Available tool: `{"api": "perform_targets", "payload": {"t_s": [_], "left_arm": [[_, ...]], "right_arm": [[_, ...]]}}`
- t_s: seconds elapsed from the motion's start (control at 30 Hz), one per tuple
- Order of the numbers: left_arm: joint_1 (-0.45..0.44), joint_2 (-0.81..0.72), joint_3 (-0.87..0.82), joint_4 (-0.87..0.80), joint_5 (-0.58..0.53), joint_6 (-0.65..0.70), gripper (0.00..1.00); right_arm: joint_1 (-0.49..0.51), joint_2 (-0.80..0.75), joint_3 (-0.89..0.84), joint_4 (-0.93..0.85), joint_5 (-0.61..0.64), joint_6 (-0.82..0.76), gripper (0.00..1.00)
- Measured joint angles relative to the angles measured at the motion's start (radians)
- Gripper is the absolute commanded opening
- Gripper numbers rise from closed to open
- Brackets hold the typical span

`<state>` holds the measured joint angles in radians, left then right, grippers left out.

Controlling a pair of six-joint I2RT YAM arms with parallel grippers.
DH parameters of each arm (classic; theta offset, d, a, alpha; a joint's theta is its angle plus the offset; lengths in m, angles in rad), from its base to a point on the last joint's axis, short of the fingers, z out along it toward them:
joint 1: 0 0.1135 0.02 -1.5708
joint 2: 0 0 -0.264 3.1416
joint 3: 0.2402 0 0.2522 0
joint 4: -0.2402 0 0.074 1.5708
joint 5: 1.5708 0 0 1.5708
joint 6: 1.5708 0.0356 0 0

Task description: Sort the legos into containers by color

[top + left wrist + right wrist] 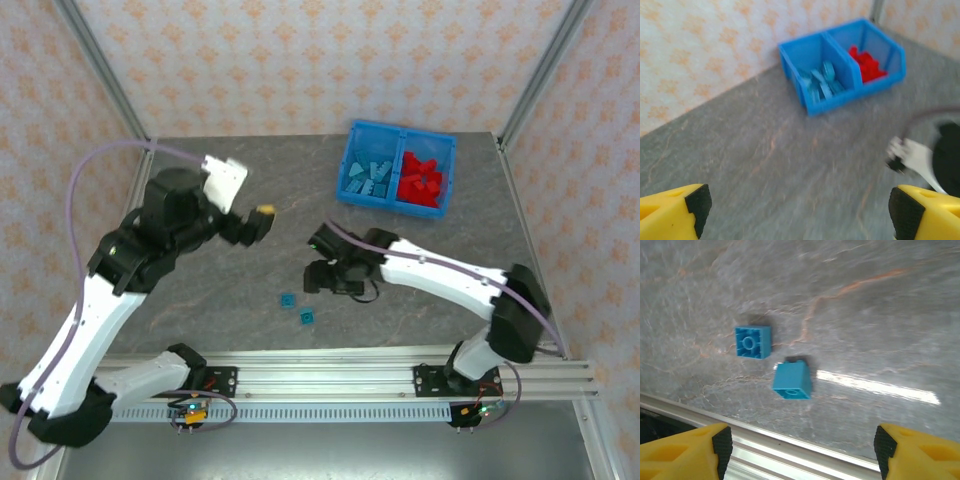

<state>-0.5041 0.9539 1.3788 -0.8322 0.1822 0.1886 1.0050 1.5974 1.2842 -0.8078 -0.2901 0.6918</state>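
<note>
We see the bench (880, 315) as a grey, stone-look slab with orange veins, smooth and faintly glossy where light streaks it. The teal legos (753, 341) look like smooth hard plastic, as does the bright blue bin (835, 102). The right fingers (675, 452) are matt yellow plastic with black pads. The rail (790, 447) is brushed metal.
</note>
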Motion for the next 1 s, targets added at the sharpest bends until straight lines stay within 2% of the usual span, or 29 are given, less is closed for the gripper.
{"api": "perform_targets", "payload": {"t_s": [0.23, 0.47, 0.6, 0.77, 1.0], "left_arm": [[0.0, -0.342, -0.135, -0.204, 0.19, 0.279, 0.93], [0.0, -0.361, -0.145, -0.431, 0.26, 0.525, 0.98], [0.0, -0.363, -0.185, -0.507, 0.28, 0.656, 1.0], [0.0, -0.363, -0.254, -0.569, 0.294, 0.784, 1.0], [0.0, -0.365, -0.278, -0.571, 0.317, 0.843, 1.0]], "right_arm": [[0.098, 0.271, 0.176, 0.027, -0.039, -0.055, 0.76], [0.1, 0.415, 0.259, 0.048, -0.031, -0.066, 0.75], [0.1, 0.457, 0.289, 0.046, -0.002, -0.07, 0.67], [0.1, 0.502, 0.312, 0.045, 0.037, -0.064, 0.52], [0.1, 0.522, 0.335, 0.032, 0.088, -0.059, 0.32]]}}
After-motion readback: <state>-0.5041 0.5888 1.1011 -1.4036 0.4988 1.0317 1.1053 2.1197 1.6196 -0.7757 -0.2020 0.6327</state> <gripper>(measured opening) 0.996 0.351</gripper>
